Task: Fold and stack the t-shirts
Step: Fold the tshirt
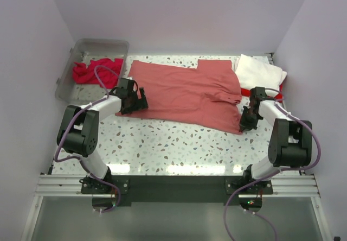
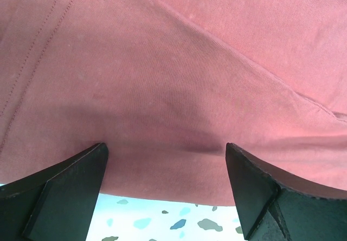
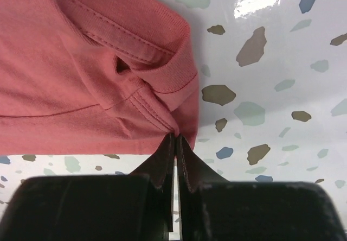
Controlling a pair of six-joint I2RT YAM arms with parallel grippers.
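Observation:
The large faded coral-red t-shirt (image 1: 187,92) lies spread across the middle of the table. My left gripper (image 1: 136,101) is open at its left edge, the cloth (image 2: 173,78) filling the space between the fingers (image 2: 70,186). My right gripper (image 1: 245,122) is shut on the shirt's near right corner (image 3: 168,119), pinching the hem. The white t-shirt (image 1: 259,71) lies folded at the back right, with a bright red one (image 1: 248,92) showing beneath it. The crimson t-shirt (image 1: 96,70) lies crumpled in the bin.
A clear plastic bin (image 1: 81,48) stands at the back left. The speckled tabletop (image 1: 179,143) runs along the near side. White walls close in on the left, back and right.

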